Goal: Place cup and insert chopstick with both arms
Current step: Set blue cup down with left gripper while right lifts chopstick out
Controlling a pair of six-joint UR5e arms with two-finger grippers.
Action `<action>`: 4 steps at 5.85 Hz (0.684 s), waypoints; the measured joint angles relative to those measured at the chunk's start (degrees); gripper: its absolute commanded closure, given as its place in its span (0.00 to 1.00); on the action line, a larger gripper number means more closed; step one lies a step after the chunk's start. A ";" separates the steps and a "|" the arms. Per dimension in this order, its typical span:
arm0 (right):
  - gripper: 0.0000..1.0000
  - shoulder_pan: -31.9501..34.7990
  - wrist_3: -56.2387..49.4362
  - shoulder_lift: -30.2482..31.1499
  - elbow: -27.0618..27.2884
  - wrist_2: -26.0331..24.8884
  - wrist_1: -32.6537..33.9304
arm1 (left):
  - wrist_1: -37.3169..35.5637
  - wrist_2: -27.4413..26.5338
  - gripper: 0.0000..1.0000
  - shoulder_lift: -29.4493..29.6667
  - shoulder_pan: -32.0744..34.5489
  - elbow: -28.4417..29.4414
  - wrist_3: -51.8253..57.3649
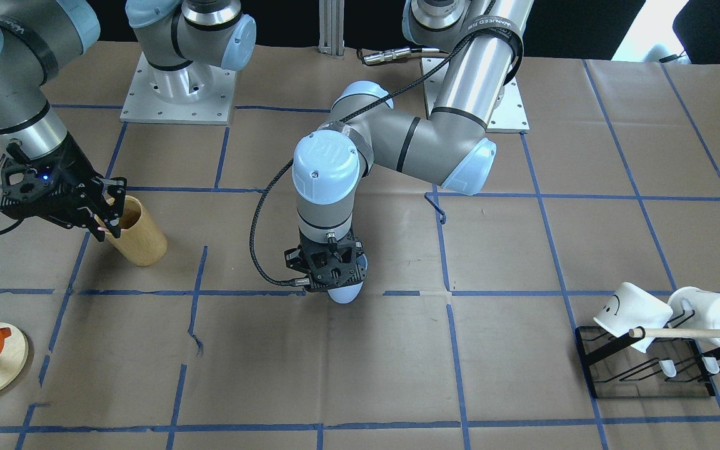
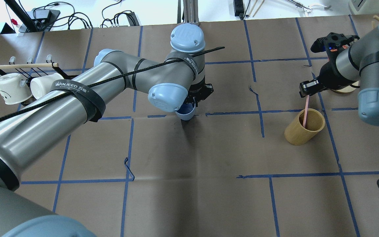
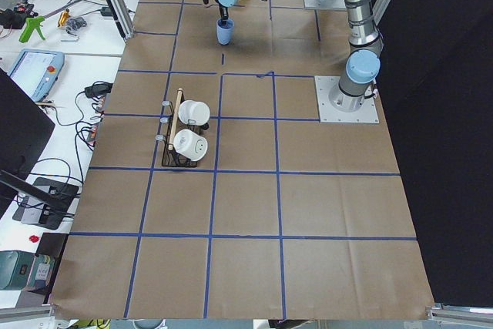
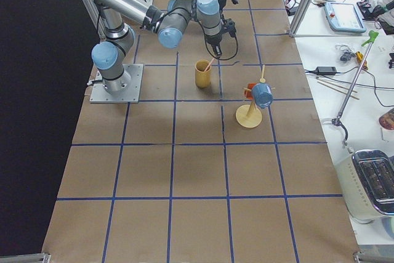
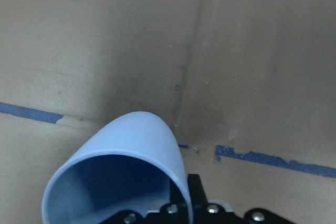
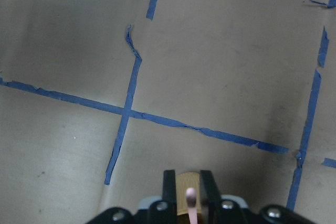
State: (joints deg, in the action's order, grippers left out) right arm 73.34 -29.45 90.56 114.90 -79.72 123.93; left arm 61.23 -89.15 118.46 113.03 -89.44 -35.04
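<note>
Cup (image 2: 185, 113) in left hand (image 2: 192, 102); chopstick (image 2: 305, 113) in right hand (image 2: 308, 89).

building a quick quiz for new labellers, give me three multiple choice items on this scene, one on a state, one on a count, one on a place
1. The left pincer is:
A open and empty
B shut on the pale blue cup
C shut on nothing

2. How many white mugs are on the black rack?
A one
B two
C four

3. The lower end of the pink chopstick is:
A in the tan wooden cylinder
B in the cup
C flat on the table

Answers:
1 B: the left wrist view shows a finger at the cup's rim.
2 B: two mugs sit side by side there.
3 A: the right pincer holds its top, and it slants down into the cylinder's mouth.
</note>
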 measured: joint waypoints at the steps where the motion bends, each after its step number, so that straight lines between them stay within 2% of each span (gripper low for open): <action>1: 0.92 0.03 -0.05 0.10 -0.16 -0.02 0.24 | 0.02 0.27 0.98 -0.03 0.77 0.00 0.23; 2: 0.92 0.08 -0.07 0.24 -0.89 -0.06 0.41 | 0.00 0.29 0.67 -0.11 1.71 0.01 0.70; 3: 0.92 0.15 -0.05 0.37 -2.84 -0.11 0.19 | -0.01 0.27 0.03 -0.18 2.18 -0.01 1.59; 4: 0.92 0.53 0.15 0.48 -5.64 -0.18 -0.71 | -0.02 0.28 0.02 -0.09 2.28 -0.03 2.69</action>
State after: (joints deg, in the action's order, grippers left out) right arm 73.86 -29.30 91.03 109.26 -79.90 123.21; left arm 61.21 -88.87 118.37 115.31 -89.47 -32.35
